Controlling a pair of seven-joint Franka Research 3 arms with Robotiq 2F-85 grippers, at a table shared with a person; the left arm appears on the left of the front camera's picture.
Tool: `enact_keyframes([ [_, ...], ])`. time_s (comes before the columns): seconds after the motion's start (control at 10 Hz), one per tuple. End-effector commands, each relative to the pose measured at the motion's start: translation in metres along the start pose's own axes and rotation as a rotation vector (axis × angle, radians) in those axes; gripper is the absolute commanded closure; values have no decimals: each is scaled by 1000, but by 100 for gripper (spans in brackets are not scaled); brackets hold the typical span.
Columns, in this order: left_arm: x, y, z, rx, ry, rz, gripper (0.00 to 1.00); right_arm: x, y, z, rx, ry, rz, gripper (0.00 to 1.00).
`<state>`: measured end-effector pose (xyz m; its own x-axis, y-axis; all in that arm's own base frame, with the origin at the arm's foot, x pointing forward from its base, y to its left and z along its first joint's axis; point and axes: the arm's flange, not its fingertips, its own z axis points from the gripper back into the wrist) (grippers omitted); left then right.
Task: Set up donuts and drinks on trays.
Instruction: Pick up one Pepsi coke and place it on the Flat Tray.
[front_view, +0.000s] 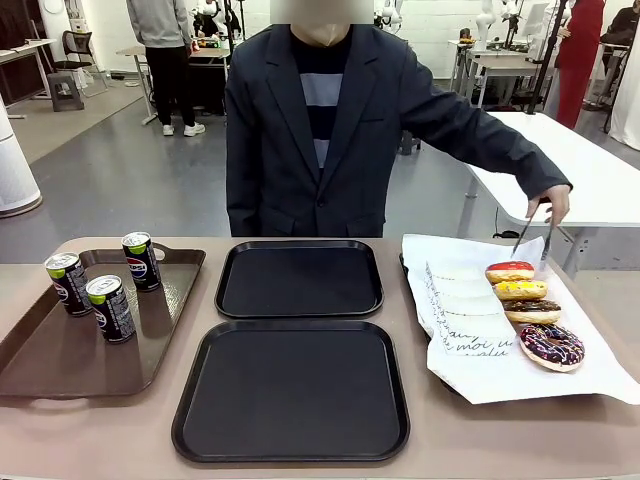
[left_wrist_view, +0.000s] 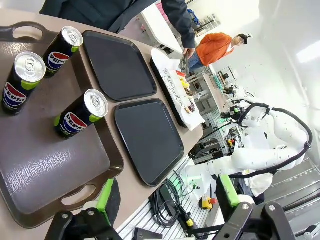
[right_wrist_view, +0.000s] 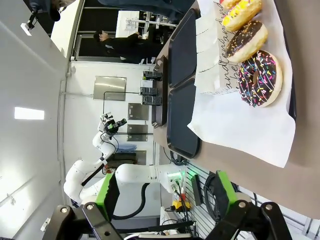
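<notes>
Nothing's on the trays yet. The far black tray (front_view: 299, 279) and the near black tray (front_view: 291, 390) sit bare mid-tabletop (front_view: 120, 430), one toward the far edge and one toward the near edge, so I'd call this the very first step.

The person's hand (front_view: 553, 205) is gripping a pair of tongs (front_view: 526, 230), tips hanging just above the far end of the donuts (front_view: 519, 290). There are four of them in a row on the white paper sheet (front_view: 500, 385) by the tabletop's right edge. The cans (front_view: 110, 308) (three, all upright) stand on the brown handled tray (front_view: 60, 370) at the left edge.

Both robot grippers are spread wide with nothing in them. The left gripper (left_wrist_view: 165, 200) hangs back off the near edge by the brown tray, and the right gripper (right_wrist_view: 165, 197) hangs off the near edge by the paper.

My guess at the next move is a can going over to a black tray. That means dropping the left gripper straight down around one can and lifting it clear of the brown tray's raised rim.

Things in the way — the cans stand fairly close together, so a wide finger could clip a neighbour. On the right, the paper sleeves (front_view: 465, 300) lie just beside the donuts, and the person's arm is over that corner, so I'd keep the right arm out for now.
</notes>
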<state>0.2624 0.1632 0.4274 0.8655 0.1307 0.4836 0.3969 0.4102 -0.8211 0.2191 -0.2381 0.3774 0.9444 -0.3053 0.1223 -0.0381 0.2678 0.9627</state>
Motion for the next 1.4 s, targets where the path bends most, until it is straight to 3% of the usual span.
enact_keyframes([
  [0.0,1,0,1,-11,-10,-8,0,-3,-2,1,0,16,-1,0],
  [0.2,0,0,0,0,0,0,0,-3,-2,1,0,16,-1,0],
  [0.4,28,-55,6,80,20,-65,0,-3,-2,1,0,16,-1,0],
  [0.6,70,-94,-7,301,152,-99,0,-3,-2,1,0,16,-1,0],
  [0.7,92,-107,-21,413,268,-85,0,-3,-2,1,0,16,-1,0],
  [0.8,112,-111,-37,524,359,-45,0,-3,-2,1,0,16,-1,0],
  [1.0,134,-105,-84,817,417,-20,0,-3,-2,1,0,16,-1,0],
  [1.3,140,-85,-136,893,457,19,0,-3,-2,1,0,16,-1,0],
])
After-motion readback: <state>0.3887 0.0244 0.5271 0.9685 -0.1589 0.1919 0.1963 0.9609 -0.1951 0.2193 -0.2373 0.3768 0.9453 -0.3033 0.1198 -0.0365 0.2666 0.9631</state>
